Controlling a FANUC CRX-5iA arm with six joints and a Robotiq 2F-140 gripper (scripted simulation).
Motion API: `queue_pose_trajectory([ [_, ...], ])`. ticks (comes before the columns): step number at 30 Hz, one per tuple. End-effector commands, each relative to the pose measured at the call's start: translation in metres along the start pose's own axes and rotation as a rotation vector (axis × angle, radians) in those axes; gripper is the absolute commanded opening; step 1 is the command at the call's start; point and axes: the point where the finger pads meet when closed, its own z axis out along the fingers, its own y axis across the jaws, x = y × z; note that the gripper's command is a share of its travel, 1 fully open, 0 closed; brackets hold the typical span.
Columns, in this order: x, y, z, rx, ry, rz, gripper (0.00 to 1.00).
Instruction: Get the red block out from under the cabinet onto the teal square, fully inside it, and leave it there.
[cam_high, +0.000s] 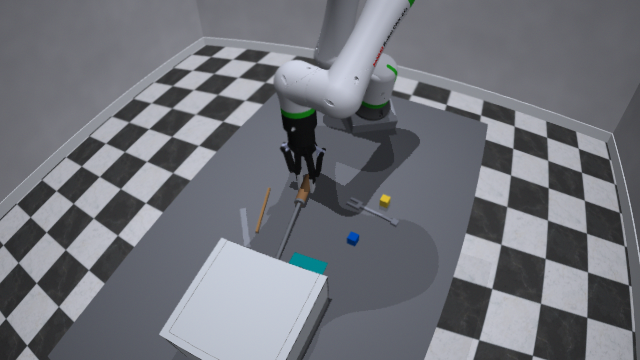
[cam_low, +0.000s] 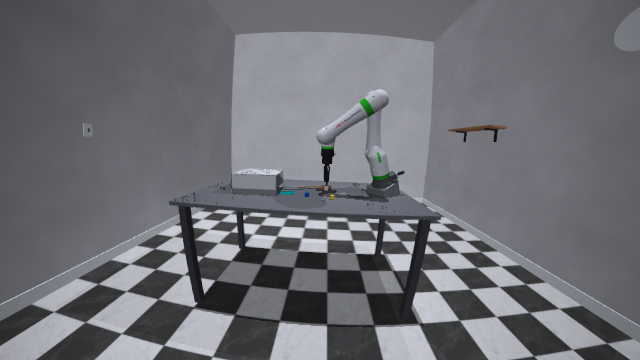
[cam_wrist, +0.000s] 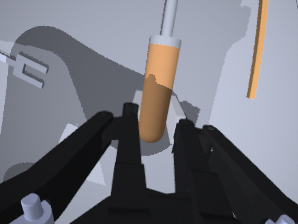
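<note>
Dark grey table (cam_high: 430, 150), four dark legs, on a checkered floor (cam_high: 150, 125). On its top we note: the white cabinet (cam_high: 247, 305) at the near end; the teal square (cam_high: 308, 262) just beside the cabinet's far edge; a blue cube (cam_high: 353, 238) and a yellow cube (cam_high: 384, 200), well apart; a grey forked tool (cam_high: 372, 211) lying flat near the yellow cube; a thin wooden stick (cam_high: 263, 210); a pale flat strip (cam_high: 244, 226) just beside the stick; a wooden-handled metal rod (cam_high: 291, 222) running under the cabinet; the robot base (cam_high: 375, 117) at the far end.
</note>
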Motion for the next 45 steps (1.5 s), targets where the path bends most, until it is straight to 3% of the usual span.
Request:
queue_pose_trajectory([
  [1, -0.0021, 0.0012, -0.0002, -0.009, -0.002, 0.067, 0.00],
  [45, -0.0037, 0.0019, -0.0002, -0.009, -0.001, 0.110, 0.00],
])
